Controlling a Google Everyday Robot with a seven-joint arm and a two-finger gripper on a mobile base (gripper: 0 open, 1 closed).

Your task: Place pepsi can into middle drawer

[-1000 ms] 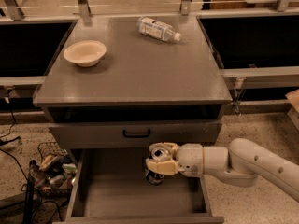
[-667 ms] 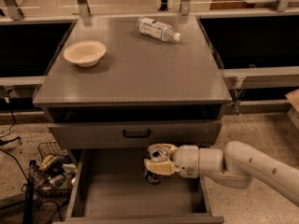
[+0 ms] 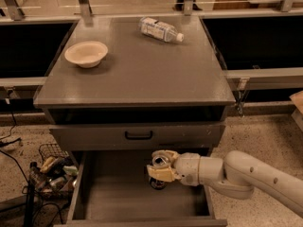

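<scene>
**Can low in the drawer, gripped by my hand**

The can (image 3: 157, 182) stands upright around the middle of the open drawer (image 3: 118, 193), touching the floor or just above it; I cannot tell which. My hand (image 3: 161, 168) reaches in from the right and clasps its sides, keeping it from tipping. A bowl (image 3: 86, 54) and a bottle (image 3: 160, 30) sit on the desk (image 3: 137, 74) above.

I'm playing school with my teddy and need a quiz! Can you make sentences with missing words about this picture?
The two-finger gripper holds the dark blue pepsi can inside the wide grey middle drawer, which is ____.
The clear plastic water bottle lies on its ____.
In the picture, the cream round bowl sits ____ of that bottle.
Missing words: open; side; left.
</scene>
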